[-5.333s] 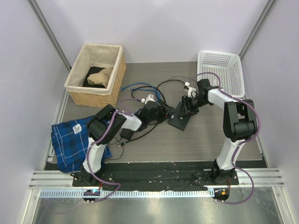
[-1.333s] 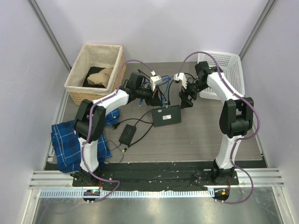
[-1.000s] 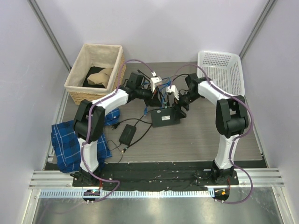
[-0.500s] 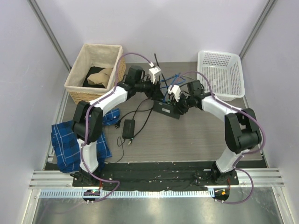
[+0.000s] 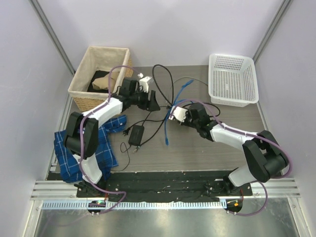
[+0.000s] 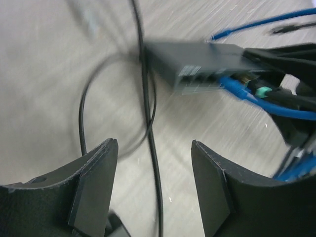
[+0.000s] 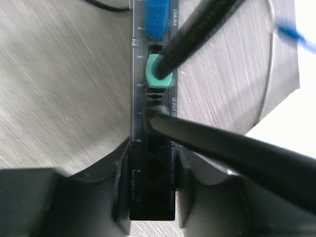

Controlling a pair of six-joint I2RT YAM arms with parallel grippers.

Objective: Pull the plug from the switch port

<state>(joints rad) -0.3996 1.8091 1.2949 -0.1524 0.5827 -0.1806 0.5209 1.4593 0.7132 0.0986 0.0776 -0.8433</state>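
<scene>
The switch port (image 7: 139,74) is a flat black box, seen socket side on in the right wrist view. My right gripper (image 7: 154,148) is shut on its end by sockets 8 to 10. A blue plug (image 7: 157,17), a green-booted plug (image 7: 159,74) and a black plug (image 7: 155,111) sit in its sockets. In the left wrist view the switch port (image 6: 197,54) lies ahead, with blue cables (image 6: 276,106) leaving it. My left gripper (image 6: 154,143) is open and empty above a black cable (image 6: 150,133) on the table. In the top view the left gripper (image 5: 152,102) is left of the right gripper (image 5: 174,112).
A wicker basket (image 5: 101,79) stands at the back left and a white plastic basket (image 5: 233,79) at the back right. A blue plaid cloth (image 5: 74,150) lies at the left. A black power adapter (image 5: 136,134) and loose black and blue cables (image 5: 167,131) lie mid-table.
My right gripper has come up a little, still closed on the switch port. My left gripper has drawn back to the left, open. The cables have shifted with them.
</scene>
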